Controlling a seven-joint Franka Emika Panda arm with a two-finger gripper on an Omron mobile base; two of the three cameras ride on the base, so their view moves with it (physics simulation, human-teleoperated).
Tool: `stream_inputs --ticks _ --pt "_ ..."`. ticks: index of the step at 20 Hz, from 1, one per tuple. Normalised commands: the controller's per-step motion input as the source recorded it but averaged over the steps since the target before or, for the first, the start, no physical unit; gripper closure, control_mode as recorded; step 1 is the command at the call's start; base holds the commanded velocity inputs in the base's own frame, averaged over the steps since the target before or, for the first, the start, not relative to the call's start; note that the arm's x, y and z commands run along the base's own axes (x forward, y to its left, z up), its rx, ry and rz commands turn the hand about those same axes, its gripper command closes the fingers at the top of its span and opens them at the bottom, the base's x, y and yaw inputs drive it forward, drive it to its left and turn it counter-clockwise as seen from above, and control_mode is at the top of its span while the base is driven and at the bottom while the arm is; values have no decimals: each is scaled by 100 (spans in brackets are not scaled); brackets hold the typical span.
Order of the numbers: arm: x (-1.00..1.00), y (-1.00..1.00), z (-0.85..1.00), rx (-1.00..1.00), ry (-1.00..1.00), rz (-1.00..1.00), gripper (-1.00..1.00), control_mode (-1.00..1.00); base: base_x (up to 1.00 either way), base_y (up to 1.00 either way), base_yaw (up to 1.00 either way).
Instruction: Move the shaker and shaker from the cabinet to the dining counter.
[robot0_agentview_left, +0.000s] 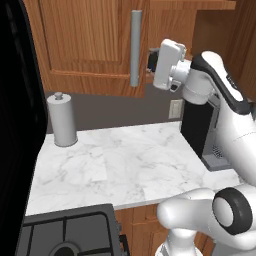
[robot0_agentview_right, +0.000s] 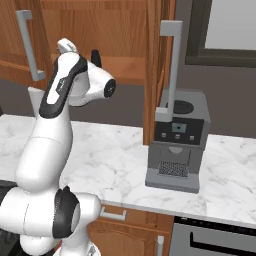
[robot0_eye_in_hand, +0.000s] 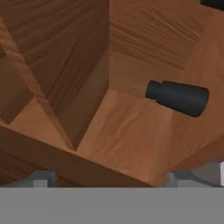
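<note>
Black shaker (robot0_eye_in_hand: 177, 98) on cabinet shelf (robot0_eye_in_hand: 127, 135)

Wooden cabinet shelf (robot0_eye_in_hand: 127, 135), black shaker (robot0_eye_in_hand: 177, 97) on it

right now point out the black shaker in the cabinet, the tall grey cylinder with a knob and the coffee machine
small black tapered shaker (robot0_eye_in_hand: 177, 98), hand view, middle of its body
tall grey cylinder with a knob (robot0_agentview_left: 63, 121), left base view, middle of its side
grey coffee machine (robot0_agentview_right: 177, 141), right base view, front panel
</note>
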Motion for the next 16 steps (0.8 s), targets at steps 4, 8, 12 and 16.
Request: stream_inputs --ticks 4,8,12,16 --pt "-5 69 0 0 4 28 -100 -100 0 0 0" --pt "-43 68 0 0 1 36 -100 -100 0 0 0" --pt "-97 69 0 -3 0 43 -100 -100 0 0 0" --pt "-100 74 -8 -7 0 41 -100 -100 0 0 0"
